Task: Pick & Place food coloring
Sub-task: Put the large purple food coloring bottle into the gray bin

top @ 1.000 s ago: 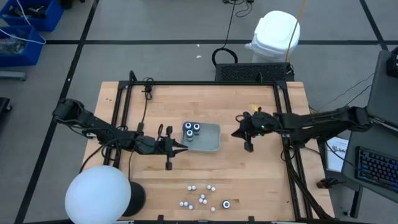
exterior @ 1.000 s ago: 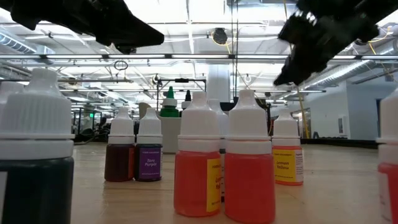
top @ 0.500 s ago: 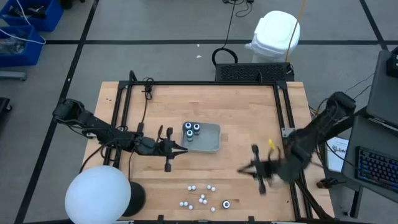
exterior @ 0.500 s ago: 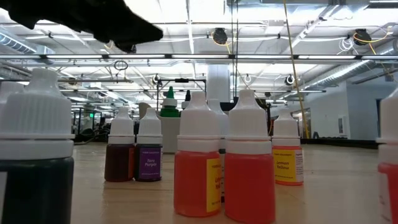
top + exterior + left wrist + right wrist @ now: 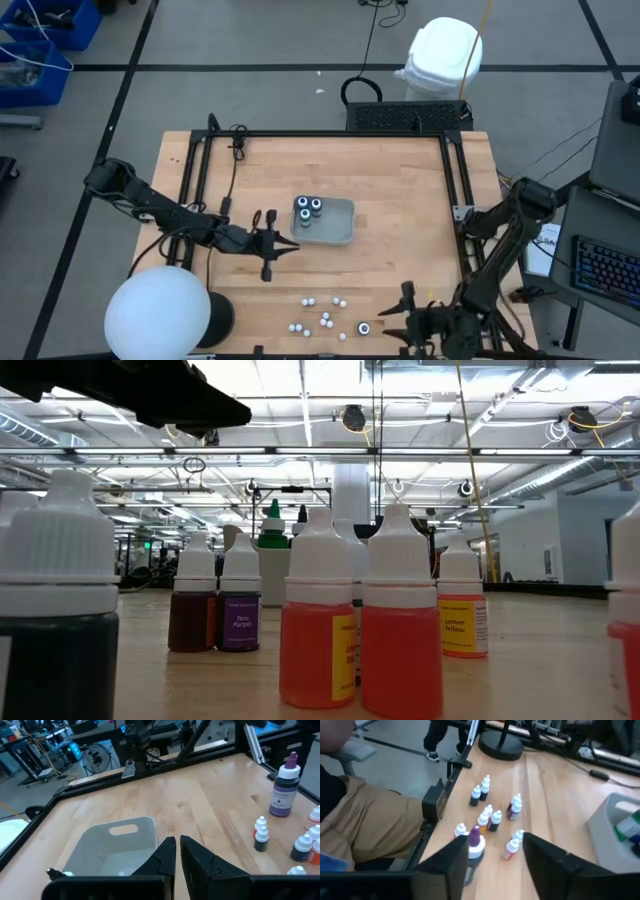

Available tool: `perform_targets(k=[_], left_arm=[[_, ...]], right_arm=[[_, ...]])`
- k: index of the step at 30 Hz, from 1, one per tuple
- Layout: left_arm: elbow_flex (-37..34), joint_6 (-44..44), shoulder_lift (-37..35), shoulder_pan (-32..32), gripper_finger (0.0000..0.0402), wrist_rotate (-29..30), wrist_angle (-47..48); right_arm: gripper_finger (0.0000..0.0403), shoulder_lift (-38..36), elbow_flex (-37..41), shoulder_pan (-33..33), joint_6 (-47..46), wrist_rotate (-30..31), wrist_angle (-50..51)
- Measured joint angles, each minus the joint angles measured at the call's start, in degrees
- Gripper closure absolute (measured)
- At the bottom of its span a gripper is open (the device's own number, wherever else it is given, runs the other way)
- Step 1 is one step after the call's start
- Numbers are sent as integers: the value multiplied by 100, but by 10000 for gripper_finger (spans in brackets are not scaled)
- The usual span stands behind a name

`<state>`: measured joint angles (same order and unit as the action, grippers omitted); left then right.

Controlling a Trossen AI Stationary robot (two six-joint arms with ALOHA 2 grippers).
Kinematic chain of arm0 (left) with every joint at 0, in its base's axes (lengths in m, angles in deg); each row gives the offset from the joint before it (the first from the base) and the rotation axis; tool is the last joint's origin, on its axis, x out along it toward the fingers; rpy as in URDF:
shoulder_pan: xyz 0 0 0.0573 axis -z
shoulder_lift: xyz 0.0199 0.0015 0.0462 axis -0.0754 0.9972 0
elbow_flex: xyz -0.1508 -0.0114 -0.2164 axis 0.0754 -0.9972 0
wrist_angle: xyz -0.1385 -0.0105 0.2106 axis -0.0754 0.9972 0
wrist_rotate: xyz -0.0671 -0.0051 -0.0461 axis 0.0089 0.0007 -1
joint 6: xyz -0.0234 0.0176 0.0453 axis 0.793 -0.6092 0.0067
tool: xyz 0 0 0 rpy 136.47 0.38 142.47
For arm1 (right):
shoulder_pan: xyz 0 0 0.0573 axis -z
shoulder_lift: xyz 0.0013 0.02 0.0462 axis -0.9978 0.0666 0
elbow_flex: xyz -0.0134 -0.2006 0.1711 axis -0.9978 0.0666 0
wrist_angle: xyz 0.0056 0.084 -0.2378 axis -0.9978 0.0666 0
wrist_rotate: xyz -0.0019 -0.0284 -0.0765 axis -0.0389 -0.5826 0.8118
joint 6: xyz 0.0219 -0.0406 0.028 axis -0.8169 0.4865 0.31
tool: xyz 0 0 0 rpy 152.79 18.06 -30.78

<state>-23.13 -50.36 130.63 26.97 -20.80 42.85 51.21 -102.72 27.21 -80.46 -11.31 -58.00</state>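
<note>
So the right pincer point(image 5: 403, 318) has been swung down from beside the tray point(image 5: 340, 232) to the food coloring point(image 5: 325, 318) at the counter's 6 o'clock edge, fingers spread and empty, so another pick looks lined up, while the left pincer point(image 5: 292, 245) is kept shut by the tray.

High view straight down, low view level among bottles point(image 5: 321, 622), 2 wrist views share them

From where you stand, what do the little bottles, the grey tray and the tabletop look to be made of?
The small white-capped dropper bottles look like glossy plastic: see-through walls show the coloured liquid, and they carry paper-like labels. The opaque grey rectangular tray seems matte plastic, and the table's colour doesn't show through it. The pale wooden tabletop shows plank seams and grain, with a smooth, lightly sheened finish.
</note>
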Motion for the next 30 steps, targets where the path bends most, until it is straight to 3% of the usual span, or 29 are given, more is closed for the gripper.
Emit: perform_targets(k=[8, 12, 19, 30], left_arm=[[1, -4, 0, 47, 366, -7, 4], [1, -7, 0, 47, 366, -7, 7], [1, -3, 0, 42, 366, -7, 21], [-1, 155, 0, 60, 366, -9, 160]], right_arm=[[151, 595, 0, 160, 16, -24, -566], [135, 772, 2, 300, 22, -532, -697], [129, 911, 2, 641, 11, -1212, -868], [134, 909, 2, 679, 304, -1241, -844]])
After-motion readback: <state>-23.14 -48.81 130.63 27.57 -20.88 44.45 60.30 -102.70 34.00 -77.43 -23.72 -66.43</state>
